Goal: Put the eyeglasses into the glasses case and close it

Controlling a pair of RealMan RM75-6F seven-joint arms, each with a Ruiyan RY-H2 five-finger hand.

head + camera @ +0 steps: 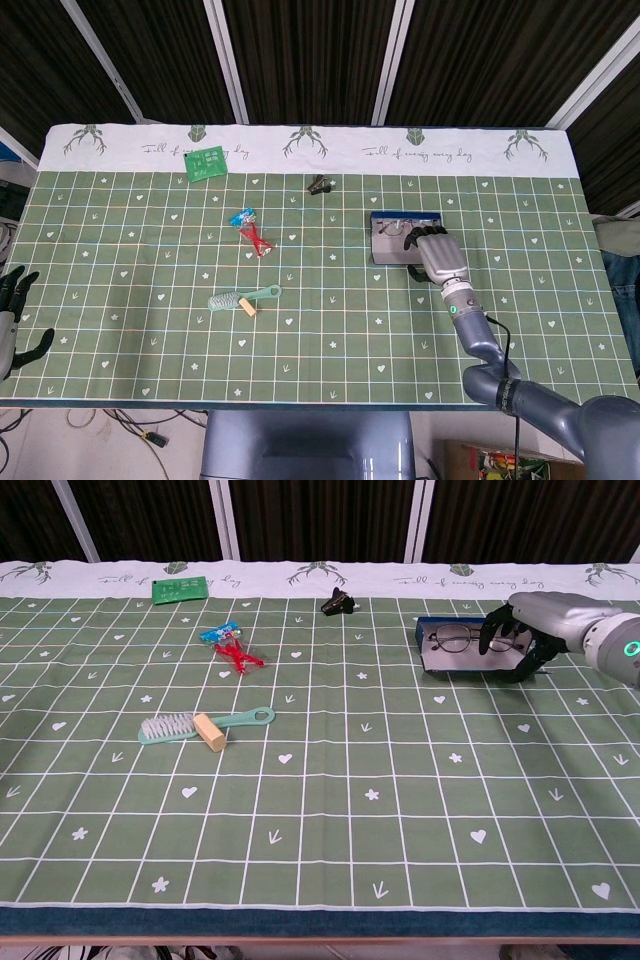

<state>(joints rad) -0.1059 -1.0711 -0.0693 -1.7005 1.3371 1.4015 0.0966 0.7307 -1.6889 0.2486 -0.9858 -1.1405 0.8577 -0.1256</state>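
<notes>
The right hand (522, 640), fingers curled on the right end of the open glasses case (432, 656), sits beside the eyeglasses (455, 638) lying lengthwise inside, while the left hand (12, 312) hangs open far across the worktop (320, 330).

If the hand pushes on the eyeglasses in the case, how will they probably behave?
The eyeglasses have thin wire rims, so they are probably light and bend easily. Their lenses look fragile under pressure. Lying loose in the open glasses case, they would likely slide rather than roll when the right hand nudges them.

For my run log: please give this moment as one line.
right robot hand: grips glasses case | eyeglasses: inside | case: not closed | left robot hand: idle
</notes>
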